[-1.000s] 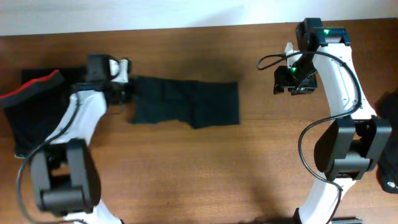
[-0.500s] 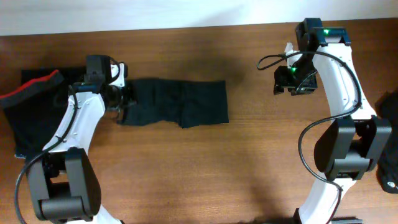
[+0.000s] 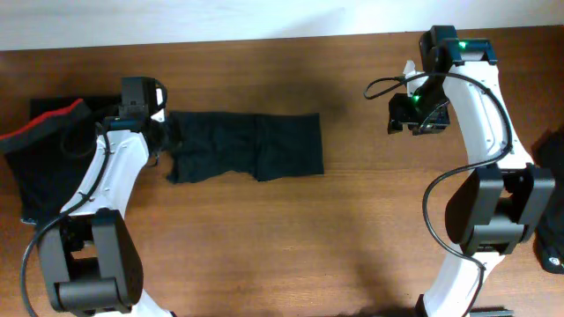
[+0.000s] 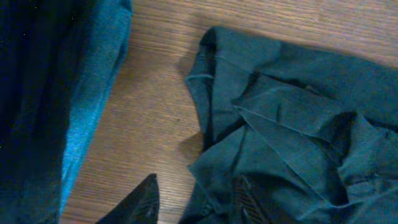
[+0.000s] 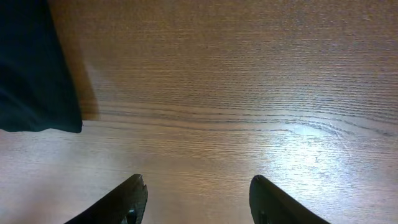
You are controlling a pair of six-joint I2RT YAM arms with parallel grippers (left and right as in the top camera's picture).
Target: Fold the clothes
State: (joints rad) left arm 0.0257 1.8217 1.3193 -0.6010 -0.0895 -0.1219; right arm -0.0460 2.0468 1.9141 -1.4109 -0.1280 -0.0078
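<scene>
A dark folded garment (image 3: 251,146) lies flat on the wooden table, left of centre. In the left wrist view (image 4: 292,106) its rumpled left edge shows layered folds. My left gripper (image 3: 162,135) is at that left edge and is open (image 4: 198,202). One finger is over bare wood, the other over the cloth. My right gripper (image 3: 411,114) is open and empty (image 5: 199,199), held over bare table well to the right of the garment. The garment's right corner (image 5: 34,74) shows at the left of the right wrist view.
A pile of dark clothes with red trim (image 3: 44,145) lies at the far left; its edge shows blue-black in the left wrist view (image 4: 68,93). Another dark item (image 3: 551,176) sits at the right edge. The table's far edge (image 3: 264,40) runs along the top.
The garment was dragged left across the table by my left gripper, then came to rest. The left gripper has opened and sits slightly farther left. The right arm has not moved.
</scene>
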